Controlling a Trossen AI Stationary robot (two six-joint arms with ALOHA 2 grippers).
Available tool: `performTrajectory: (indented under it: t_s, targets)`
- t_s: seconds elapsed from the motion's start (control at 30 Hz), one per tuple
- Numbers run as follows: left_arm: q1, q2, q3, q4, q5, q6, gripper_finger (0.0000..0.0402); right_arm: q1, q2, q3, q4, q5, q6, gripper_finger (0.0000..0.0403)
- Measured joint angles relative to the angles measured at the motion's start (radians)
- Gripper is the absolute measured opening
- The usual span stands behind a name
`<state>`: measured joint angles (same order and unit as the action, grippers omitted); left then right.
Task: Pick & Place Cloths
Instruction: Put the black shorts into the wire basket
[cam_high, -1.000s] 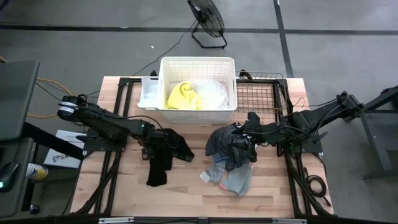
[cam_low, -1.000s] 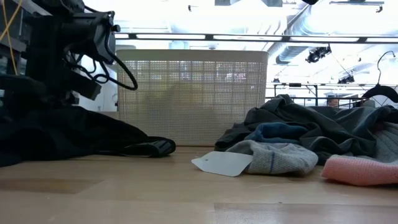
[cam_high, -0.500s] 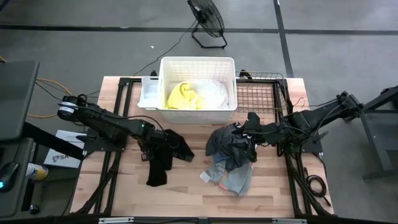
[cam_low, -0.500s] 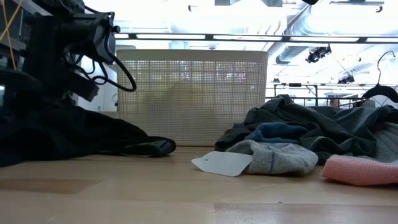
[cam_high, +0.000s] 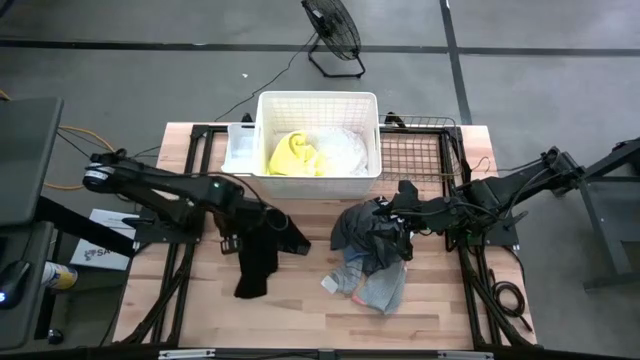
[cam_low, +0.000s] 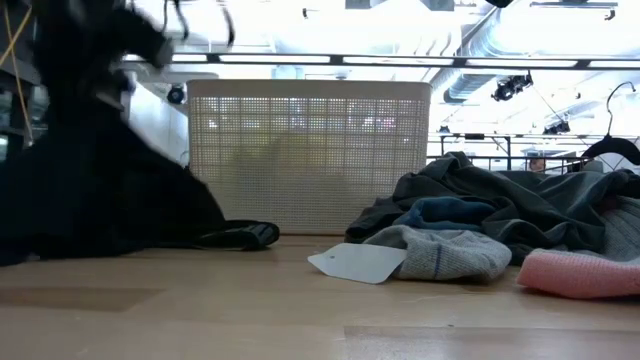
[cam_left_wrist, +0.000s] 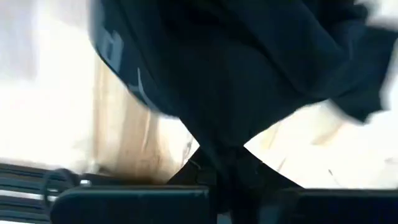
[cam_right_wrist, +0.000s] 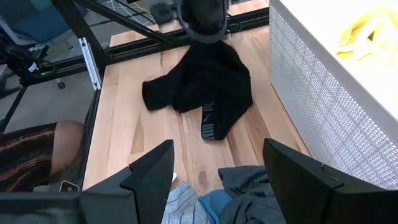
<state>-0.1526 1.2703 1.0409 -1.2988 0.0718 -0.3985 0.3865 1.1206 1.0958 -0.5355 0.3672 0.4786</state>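
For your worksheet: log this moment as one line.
left gripper: lifting black cloth | right gripper: open, over pile | basket: yellow cloth inside

You have soft matt fabric in the black cloth (cam_high: 258, 252) and the grey heap (cam_high: 372, 238), lying on a smooth pale wood desk (cam_high: 300, 300) beside a white perforated plastic basket (cam_high: 318, 180).

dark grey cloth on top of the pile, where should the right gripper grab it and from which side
Take the dark grey cloth at its raised, bunched crest, coming straight down from above. It is humped over the blue-grey cloth, so a top pinch should lift it alone, while a low side approach would likely rake in the layers beneath. The right gripper, fingers open, hovers over the pile's right edge; the left gripper holds the black cloth.
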Motion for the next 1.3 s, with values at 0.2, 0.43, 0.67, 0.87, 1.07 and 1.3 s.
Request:
performTrajectory:
  t_s: [0.2, 0.43, 0.67, 0.87, 1.07, 1.3]
  targets:
    - [-0.075, -0.032, 0.25, -0.058, -0.094, 0.001, 0.0002, 0.0, 0.0, 0.0, 0.0, 0.0, 0.0, 0.0238]
    - [-0.191, -0.031, 0.491, -0.007, -0.225, 0.016, 0.0002, 0.0, 0.0, 0.0, 0.0, 0.0, -0.003, 0.0238]
    - [-0.259, -0.031, 0.638, 0.159, -0.322, 0.14, 0.0001, 0.0, 0.0, 0.0, 0.0, 0.001, -0.003, 0.0238]
    - [-0.266, -0.031, 0.698, 0.331, -0.358, 0.271, 0.0001, 0.0, 0.0, 0.0, 0.001, 0.001, -0.007, 0.0238]
    - [-0.266, -0.024, 0.715, 0.487, -0.385, 0.388, 0.0001, 0.0, 0.0, 0.0, 0.035, 0.013, -0.05, 0.0238]
    - [-0.266, -0.011, 0.716, 0.584, -0.427, 0.493, 0.0001, 0.05, 0.012, 0.0, 0.239, 0.174, -0.282, 0.0238]
